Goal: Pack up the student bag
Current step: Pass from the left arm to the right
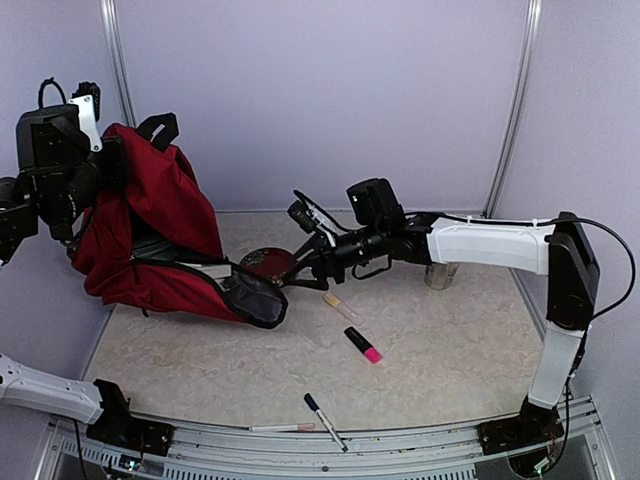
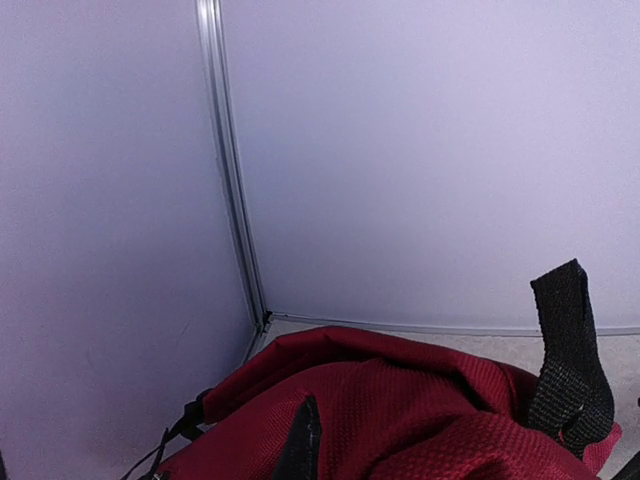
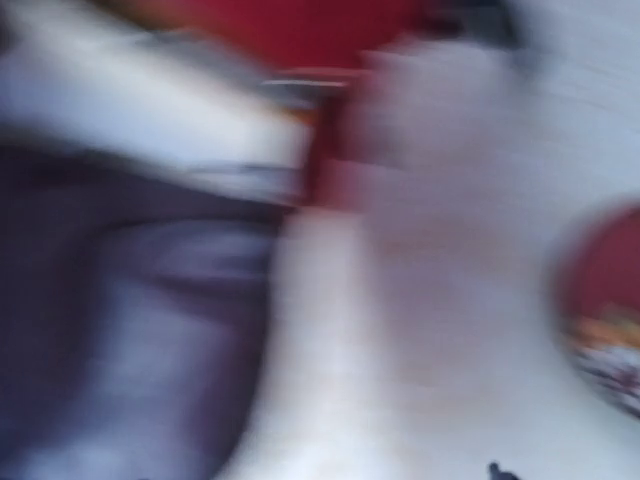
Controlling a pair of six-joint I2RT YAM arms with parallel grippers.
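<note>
Lilac walls, pale mottled table [image 1: 450, 350]. Entries run from the near edge outward.

1. Near edge, centre: blue-capped pen [image 1: 323, 420] with a thin pale pen [image 1: 282, 427] just beside it. Both lie flat and unpacked.
2. Mid-table: black highlighter with a pink end [image 1: 363, 344], and a pale marker [image 1: 342, 308] just beyond it.
3. My right gripper [image 1: 300, 262]: stretched leftward, well above the table, its tips at the bag's gaping grey-lined pocket [image 1: 255, 298]. A small red patterned disc [image 1: 265, 262] lies close behind. Its own camera is smeared, but the jaws are parted and empty.
4. Clear container [image 1: 441, 275]: toward the far right edge, behind my right forearm.
5. The student bag [image 1: 150, 230]: far-left corner, propped upright, opening turned toward the table's centre.
6. My left gripper [image 1: 100, 170]: closed, high against the bag's top. It pinches fabric.

Handling note, my own judgement: the step is work at the bag's opening. I should keep the left side steady so the opening stays wide. The right should enter low along the lining, clear of zipper and straps, and slow enough for its camera to sharpen.
</note>
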